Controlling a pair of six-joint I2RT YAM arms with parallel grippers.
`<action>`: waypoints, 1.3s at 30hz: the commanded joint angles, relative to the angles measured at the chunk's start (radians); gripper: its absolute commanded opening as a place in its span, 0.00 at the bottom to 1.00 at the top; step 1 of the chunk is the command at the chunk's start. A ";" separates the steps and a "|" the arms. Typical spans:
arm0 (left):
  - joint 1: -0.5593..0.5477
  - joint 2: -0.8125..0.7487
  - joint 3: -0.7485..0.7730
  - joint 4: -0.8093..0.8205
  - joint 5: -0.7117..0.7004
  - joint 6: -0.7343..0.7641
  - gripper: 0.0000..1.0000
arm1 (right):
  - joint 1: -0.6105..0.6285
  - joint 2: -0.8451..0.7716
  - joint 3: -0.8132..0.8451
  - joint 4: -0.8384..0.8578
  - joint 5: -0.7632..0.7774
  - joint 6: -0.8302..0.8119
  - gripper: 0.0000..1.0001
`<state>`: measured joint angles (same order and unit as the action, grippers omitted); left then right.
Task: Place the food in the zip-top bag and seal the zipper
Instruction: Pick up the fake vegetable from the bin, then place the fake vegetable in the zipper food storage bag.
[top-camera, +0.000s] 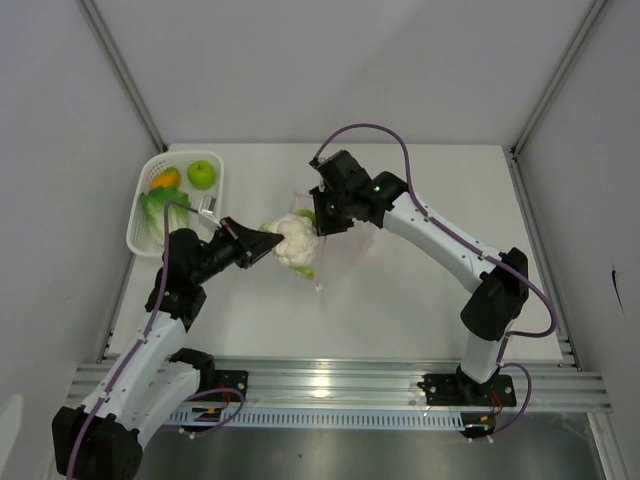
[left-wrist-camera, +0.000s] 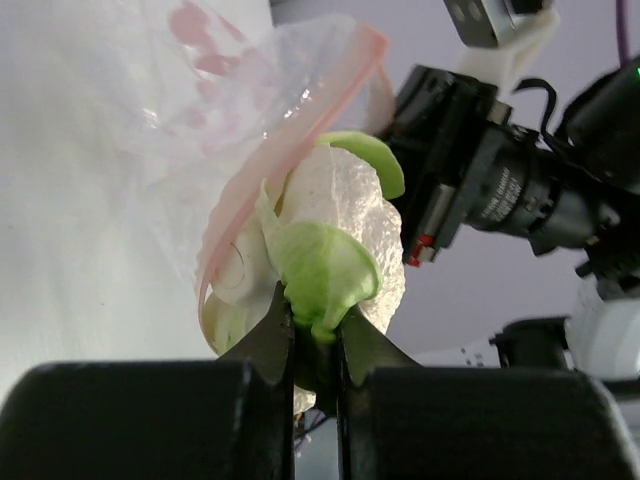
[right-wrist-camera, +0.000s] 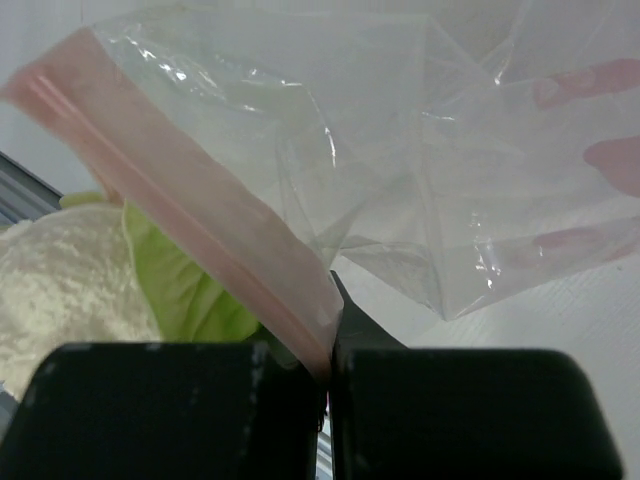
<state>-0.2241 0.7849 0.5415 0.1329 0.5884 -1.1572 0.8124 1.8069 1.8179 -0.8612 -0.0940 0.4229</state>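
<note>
Toy cauliflower meets bag at the centre of the top view: the whitish-green cauliflower piece (top-camera: 293, 242) is clamped by its green leaf in the left gripper (left-wrist-camera: 315, 325), which is extended from the lower left of the frame. In the left wrist view, the two black fingers are seen pinched tight on the lower edge of the leaf at bottom centre, and the pale, bumpy head is raised above them.

The clear zip-top bag (right-wrist-camera: 430, 150) is gripped by the right gripper (right-wrist-camera: 328, 310), whose jaws are closed on the edge of the bag's mouth. In the right wrist view, the pink-red zipper (right-wrist-camera: 190, 200) is shown running from the upper left of the frame down into the shut fingers at bottom centre. The crinkled plastic is spread toward the upper right, where faint red marks are printed on it.

In the left wrist view, the zipper strip is seen curving around the left side of the cauliflower, so the head is placed at the bag's mouth. How far inside it sits cannot be told.

At the upper left of the top view, a white mesh basket (top-camera: 137, 215) is set on the white table (top-camera: 400, 290). A green apple (top-camera: 201, 173), an orange fruit (top-camera: 166, 179) and a leafy cabbage (top-camera: 160, 210) are seen lying in it.
</note>
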 joint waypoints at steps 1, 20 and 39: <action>-0.041 -0.015 0.025 -0.108 -0.183 0.050 0.01 | 0.025 -0.050 0.012 0.080 -0.071 0.065 0.00; -0.380 0.060 0.178 -0.225 -0.685 0.255 0.01 | -0.059 -0.069 0.032 0.332 -0.454 0.396 0.00; -0.415 0.270 0.288 -0.363 -0.844 0.467 0.01 | -0.082 -0.170 -0.054 0.379 -0.581 0.448 0.00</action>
<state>-0.6159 0.9440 0.8696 -0.1066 -0.1848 -0.7868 0.6563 1.7824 1.7329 -0.5541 -0.3473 0.8288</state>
